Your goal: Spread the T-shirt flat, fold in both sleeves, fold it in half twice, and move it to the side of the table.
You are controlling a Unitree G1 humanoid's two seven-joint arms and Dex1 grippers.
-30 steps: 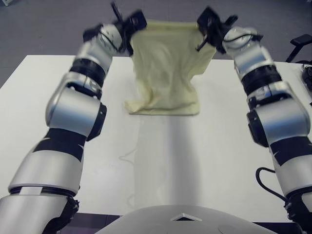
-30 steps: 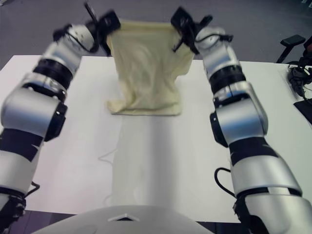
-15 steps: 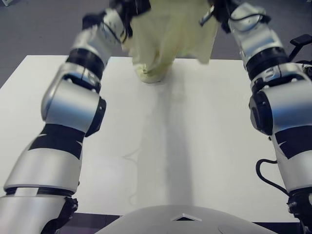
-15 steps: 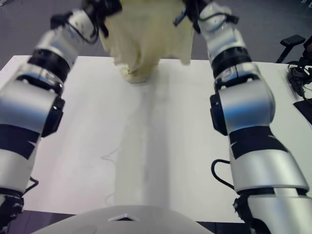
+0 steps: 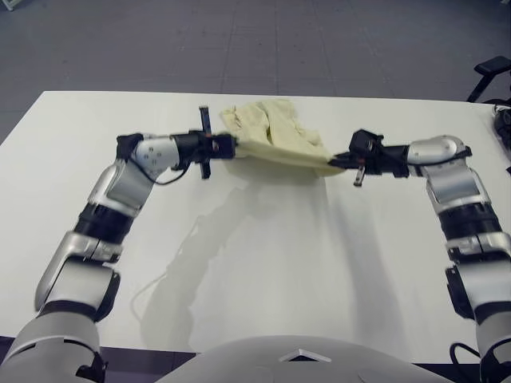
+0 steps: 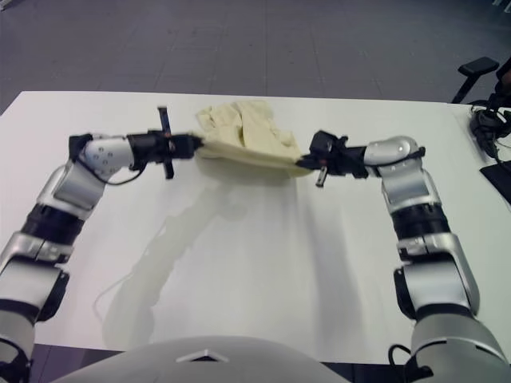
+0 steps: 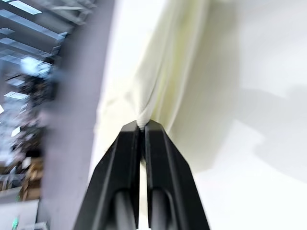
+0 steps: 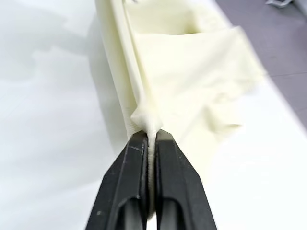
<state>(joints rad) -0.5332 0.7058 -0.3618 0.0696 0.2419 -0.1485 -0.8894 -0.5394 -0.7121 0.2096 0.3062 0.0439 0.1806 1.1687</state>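
Both grippers — left gripper [image 5: 229, 145], right gripper [image 5: 339, 160] — are pinching the T-shirt [image 5: 274, 141], jaws closed on its edges, above the table [image 5: 263, 255]'s far side.

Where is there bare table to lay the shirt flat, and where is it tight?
The widest bare patch of table runs from the T-shirt to the near edge. The far left corner, outside the left gripper, is bare too. Crowded: the far middle, where the T-shirt bunches between it and the right gripper.
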